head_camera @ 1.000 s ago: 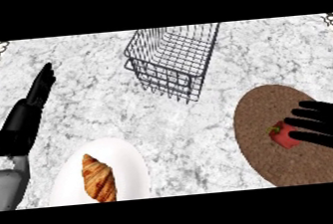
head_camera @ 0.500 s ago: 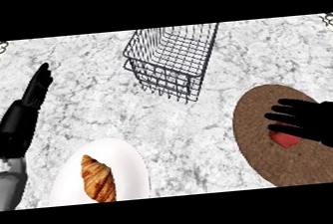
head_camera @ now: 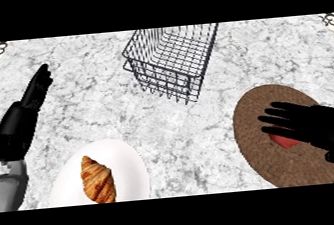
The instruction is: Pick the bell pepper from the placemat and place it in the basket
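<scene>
Right hand (head_camera: 319,128) sat over the placemat (head_camera: 271,168), fingers (head_camera: 281,108) spread and mostly straight, pointing toward the view's left; it was open, with nothing held. The bell pepper (head_camera: 284,140) was right under the palm and lower fingers, lying on the placemat with only a red patch showing. Couldn't tell whether the hand was touching it or just above it. Step in hand, as judged: closing on the pepper, not yet done. To do it well, the hand probably needed to settle so the pepper sat between thumb and fingers, then curl the fingers round it before any lift. Closing early risked nudging the pepper across the mat. The thumb was hidden, so its side of the grasp couldn't be checked. The mat lay flat on the bench (head_camera: 201,131), near its right edge. The basket (head_camera: 171,59), wire and tilted, was well apart, up and to the left, so a lift clear of its near rim would be needed. Left hand (head_camera: 19,125) rested open at the left edge, fingers up. The plate (head_camera: 126,160) with a croissant (head_camera: 98,179) was off the likely path.
</scene>
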Tool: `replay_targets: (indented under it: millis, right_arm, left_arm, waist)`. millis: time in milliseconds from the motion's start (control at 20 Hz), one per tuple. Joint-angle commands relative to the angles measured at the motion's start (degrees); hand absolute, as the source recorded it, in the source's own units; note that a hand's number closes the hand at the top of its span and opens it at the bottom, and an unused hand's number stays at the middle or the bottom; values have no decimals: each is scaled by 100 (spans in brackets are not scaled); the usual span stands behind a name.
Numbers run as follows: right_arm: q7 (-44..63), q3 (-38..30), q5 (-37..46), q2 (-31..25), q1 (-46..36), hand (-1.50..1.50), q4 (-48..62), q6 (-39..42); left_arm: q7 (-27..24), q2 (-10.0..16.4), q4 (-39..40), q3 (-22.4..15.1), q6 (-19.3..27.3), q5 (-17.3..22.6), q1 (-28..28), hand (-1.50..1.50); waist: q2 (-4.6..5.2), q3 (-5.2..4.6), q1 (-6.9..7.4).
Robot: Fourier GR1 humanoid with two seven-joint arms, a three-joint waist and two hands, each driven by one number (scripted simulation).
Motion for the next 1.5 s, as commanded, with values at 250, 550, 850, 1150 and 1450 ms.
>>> replay_targets:
  millis: [250,550,850,1150,1450]
  right_arm:
    - [-432,-258,338,405,-140,-150,802,-256]
    - [-465,-235,732,660,-46,-150,815,-374]
    - [-605,-304,1051,970,-426,-150,1848,-899]
    - [-479,-376,1325,1197,-741,-150,2123,-763]
    - [-862,-417,1191,1232,-695,150,2288,-687]
  left_arm:
    - [-21,-456,-19,-98,132,-530,41,0]
    - [-99,-192,9,456,-550,-152,67,0]
    - [-62,-346,230,551,-496,-276,-235,0]
    - [44,-463,-13,552,-576,-430,-130,0]
    - [73,-520,-99,546,-682,-495,13,0]
  waist:
    - [1,1,6]
    - [-1,0,3]
    - [7,1,10]
    - [2,0,15]
    - [1,0,8]
